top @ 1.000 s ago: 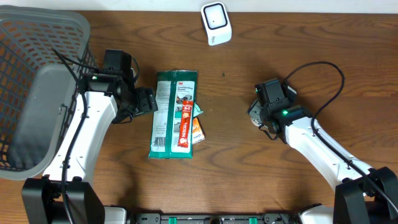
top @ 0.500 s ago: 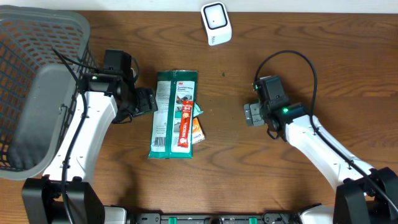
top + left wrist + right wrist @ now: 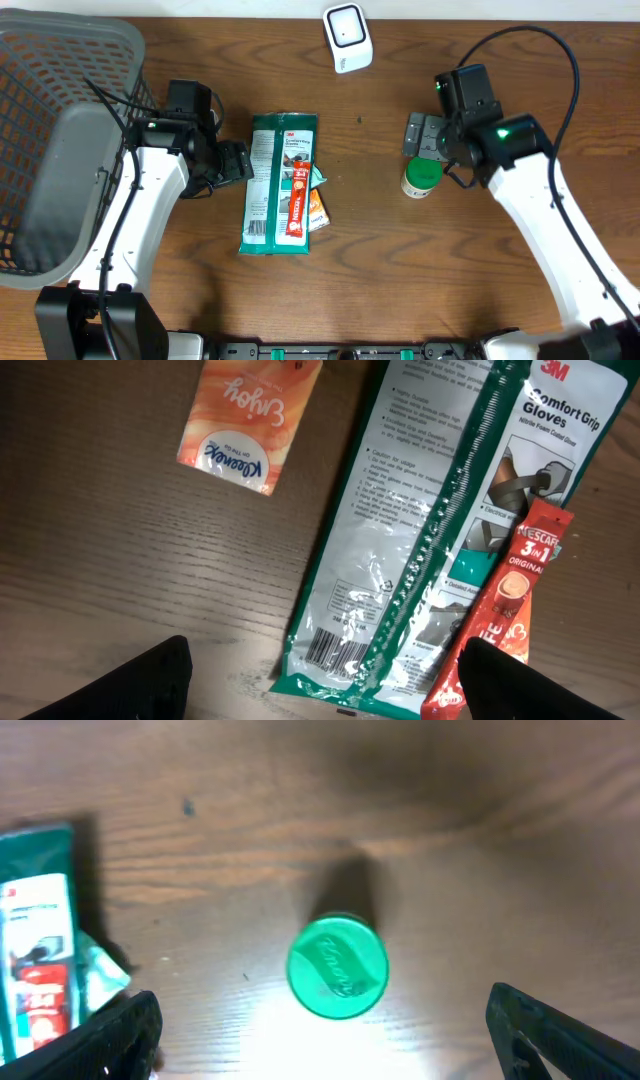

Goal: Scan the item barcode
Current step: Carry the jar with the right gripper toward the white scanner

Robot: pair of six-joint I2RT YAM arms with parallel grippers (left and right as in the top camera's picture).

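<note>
Your right claw [image 3: 422, 136] has let go since a second ago. Its jaws are wide apart, and the green-capped white bottle [image 3: 421, 177] stands upright well right of the glove packet [image 3: 280, 185], with bare tabletop [image 3: 370, 270] all round it. Your left claw [image 3: 236, 160], also apart and empty, hasn't moved from the packet's left edge.

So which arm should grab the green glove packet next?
Left, probably. The left tool is open right at the edge of the glove packet, with the barcode in its camera's view. The right tool is open too, but sits across the table by the green-capped bottle.
</note>
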